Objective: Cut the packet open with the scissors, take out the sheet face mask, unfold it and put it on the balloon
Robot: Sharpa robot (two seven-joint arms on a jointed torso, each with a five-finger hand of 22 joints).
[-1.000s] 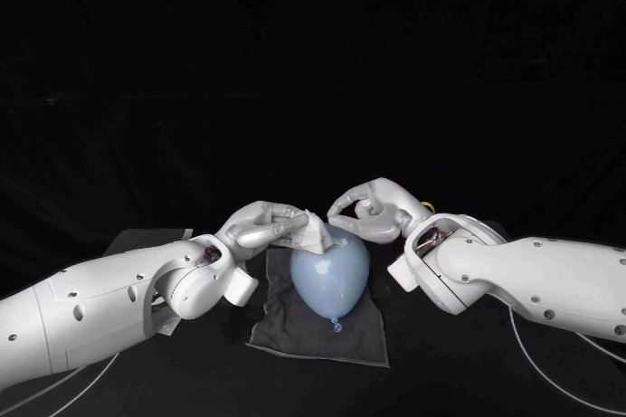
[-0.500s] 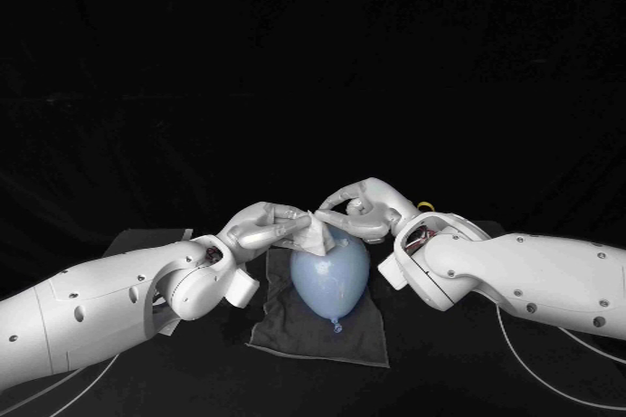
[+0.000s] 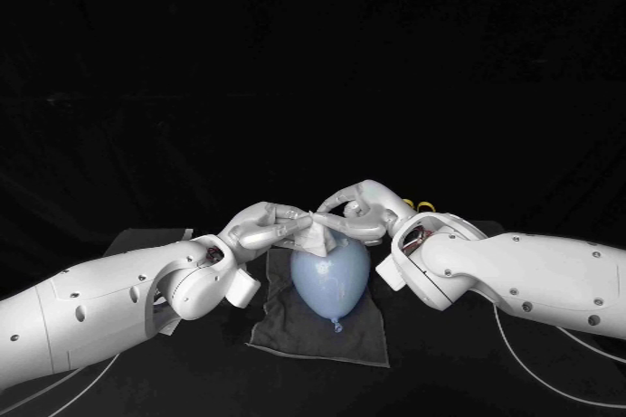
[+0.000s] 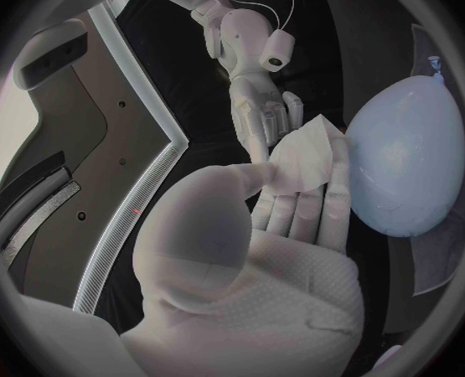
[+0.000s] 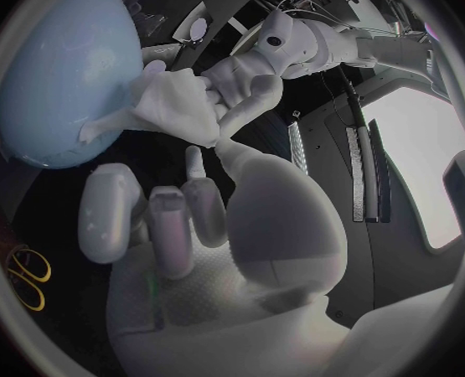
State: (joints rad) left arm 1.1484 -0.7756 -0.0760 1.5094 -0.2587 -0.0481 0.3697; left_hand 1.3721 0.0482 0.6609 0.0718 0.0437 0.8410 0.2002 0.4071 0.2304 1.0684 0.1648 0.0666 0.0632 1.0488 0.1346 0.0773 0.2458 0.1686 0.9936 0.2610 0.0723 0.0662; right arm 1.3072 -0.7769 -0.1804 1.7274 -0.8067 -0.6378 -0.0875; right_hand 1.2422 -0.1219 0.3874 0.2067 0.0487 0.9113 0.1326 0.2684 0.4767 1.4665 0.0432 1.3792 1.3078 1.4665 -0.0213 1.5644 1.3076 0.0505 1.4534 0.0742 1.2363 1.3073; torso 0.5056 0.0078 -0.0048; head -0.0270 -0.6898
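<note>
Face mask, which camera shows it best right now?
The right wrist view: the folded white face mask shows large and unblocked, gripped by the left hand, a corner trailing against the balloon. The left wrist view shows a folded part past that hand's fingers; the head view, a small white scrap at the balloon's wide end.

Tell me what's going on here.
The left hand pinches the folded white sheet mask at the wide end of the blue balloon, which lies on a dark cloth. The right hand has its fingers at the mask's other edge; whether it grips is unclear. The mask is not yet unfolded. Yellow-handled scissors lie near the right hand.
</note>
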